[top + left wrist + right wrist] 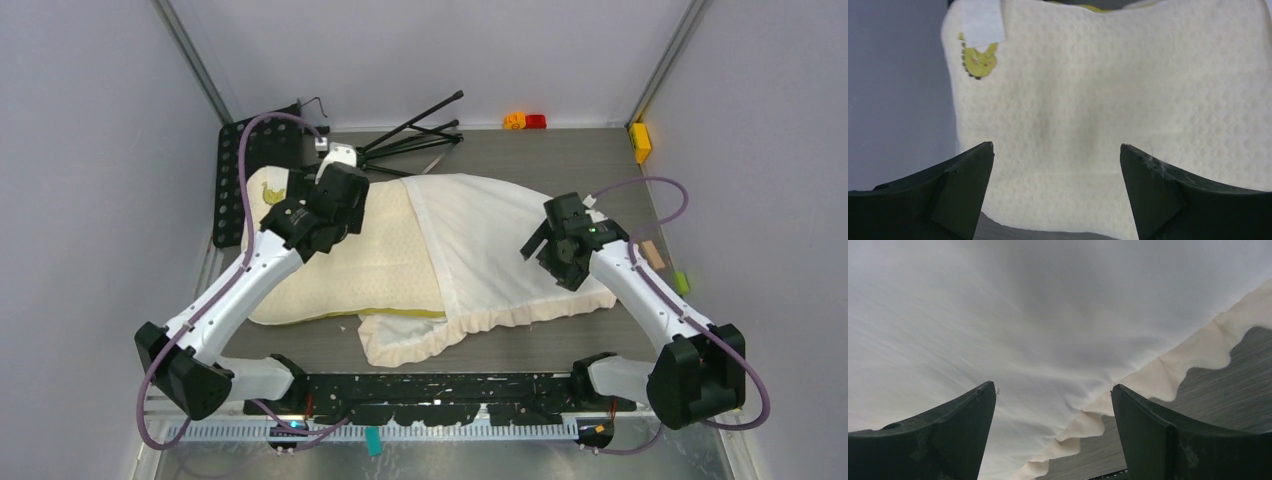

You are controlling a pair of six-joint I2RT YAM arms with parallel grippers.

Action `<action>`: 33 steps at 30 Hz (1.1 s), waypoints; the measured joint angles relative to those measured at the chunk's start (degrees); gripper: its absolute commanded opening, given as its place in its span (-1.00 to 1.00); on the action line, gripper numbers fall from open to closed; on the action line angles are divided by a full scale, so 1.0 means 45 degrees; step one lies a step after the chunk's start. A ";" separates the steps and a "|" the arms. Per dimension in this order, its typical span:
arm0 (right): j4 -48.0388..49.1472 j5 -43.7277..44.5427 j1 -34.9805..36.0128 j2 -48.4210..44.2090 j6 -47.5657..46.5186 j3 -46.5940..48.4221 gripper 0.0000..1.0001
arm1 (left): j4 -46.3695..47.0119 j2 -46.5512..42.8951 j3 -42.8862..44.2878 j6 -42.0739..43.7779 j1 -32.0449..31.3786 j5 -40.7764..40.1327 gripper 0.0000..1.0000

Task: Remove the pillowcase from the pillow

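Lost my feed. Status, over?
Left tool, right tool open, empty. Frilled off-white cloth pillowcase covers right half of dotted pale yellow pillow. Black folding tripod lies behind.

You're looking at a pale yellow pillow [345, 270] quilted all over in small raised dots, with a yellow-green edge seam [400, 313], a yellow-green badge [979, 61] and a plain white label [982, 22]. Your pillowcase [500, 235] is a plain, unpatterned off-white, its wavy frill [1168, 372] a warmer cream. Beneath them you see a dark grey, finely streaked table [560, 150]; your arms [235, 300] are white with black joints, their cables [244, 160] purple
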 measured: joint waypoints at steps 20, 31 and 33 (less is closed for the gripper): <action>0.0704 0.1268 0.1889 0.0675 0.3245 -0.3177 0.79 | -0.0131 -0.2929 -0.3589 -0.0107 -0.1671 0.8315 0.99; 0.1821 0.1763 0.1889 0.1336 0.3055 -0.3531 -0.98 | -0.0214 -0.3220 -0.3521 0.1564 -0.3356 0.8412 0.96; 0.1919 0.1826 0.1889 0.1321 0.2778 -0.3405 -0.99 | -0.0330 -0.3113 -0.3279 0.1904 -0.3546 0.8446 0.97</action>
